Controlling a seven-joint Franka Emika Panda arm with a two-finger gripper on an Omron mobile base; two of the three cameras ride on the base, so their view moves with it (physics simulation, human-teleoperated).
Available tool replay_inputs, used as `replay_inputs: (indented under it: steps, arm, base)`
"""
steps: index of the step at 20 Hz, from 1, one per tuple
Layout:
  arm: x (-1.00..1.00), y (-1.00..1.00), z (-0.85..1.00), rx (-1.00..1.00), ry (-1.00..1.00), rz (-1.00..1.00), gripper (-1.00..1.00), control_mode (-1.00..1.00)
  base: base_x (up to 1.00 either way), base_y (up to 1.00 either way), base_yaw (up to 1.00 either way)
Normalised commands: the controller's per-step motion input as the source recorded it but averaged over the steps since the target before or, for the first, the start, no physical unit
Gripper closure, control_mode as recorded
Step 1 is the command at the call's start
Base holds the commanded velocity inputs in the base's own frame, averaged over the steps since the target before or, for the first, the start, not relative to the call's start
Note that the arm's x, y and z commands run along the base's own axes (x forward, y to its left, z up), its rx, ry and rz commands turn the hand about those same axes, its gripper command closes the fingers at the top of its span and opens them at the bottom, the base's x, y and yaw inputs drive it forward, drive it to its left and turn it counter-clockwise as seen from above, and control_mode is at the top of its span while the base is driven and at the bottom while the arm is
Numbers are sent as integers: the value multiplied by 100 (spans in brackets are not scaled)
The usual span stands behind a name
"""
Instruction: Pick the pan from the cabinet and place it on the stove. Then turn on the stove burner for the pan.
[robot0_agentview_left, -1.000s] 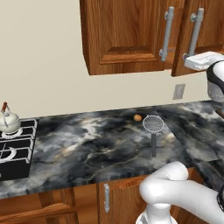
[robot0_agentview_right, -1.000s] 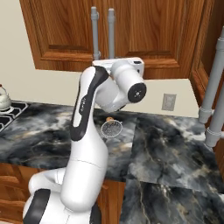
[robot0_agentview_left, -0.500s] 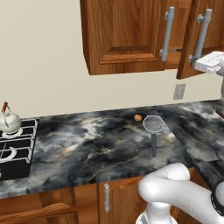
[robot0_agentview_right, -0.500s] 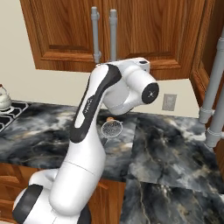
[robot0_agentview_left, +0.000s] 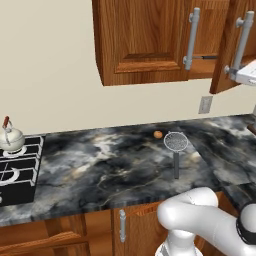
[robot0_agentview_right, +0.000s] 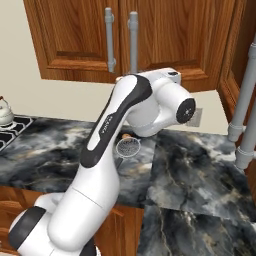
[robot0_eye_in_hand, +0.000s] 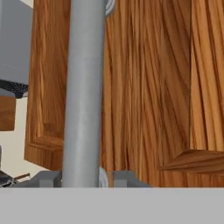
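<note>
Up at the cabinet (robot0_agentview_left: 140, 42), our gripper (robot0_eye_in_hand: 82, 179) straddles the right door's bar handle (robot0_eye_in_hand: 83, 92); whether it clamps we cannot tell. That door (robot0_agentview_left: 227, 47) stands ajar. Below, a strainer (robot0_agentview_left: 175, 142) lies on the worktop (robot0_agentview_left: 115, 170); the stove (robot0_agentview_left: 17, 172) sits far left.

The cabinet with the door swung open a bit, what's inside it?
Through the gap behind the cabinet's swung door, a thin dark straight bar pokes out, maybe a pan handle. The wooden doors cover everything else inside.

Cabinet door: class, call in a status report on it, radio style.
Tool astride the right door's bar handle. Cabinet right door ajar. Pan not sighted. Strainer on counter, clear of arm.
</note>
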Motion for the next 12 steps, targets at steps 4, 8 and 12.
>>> replay_inputs:
  steps: [4, 8, 12]
  arm:
    - [-22, -38, -5, 0, 0, 0, 100, -100]
    - [-23, -12, -10, 0, -2, 0, -100, -100]
    - [-36, 0, 6, -3, -13, 0, -100, -100]
  base:
    - [0, 0, 0]
    - [0, 0, 0]
    - [0, 0, 0]
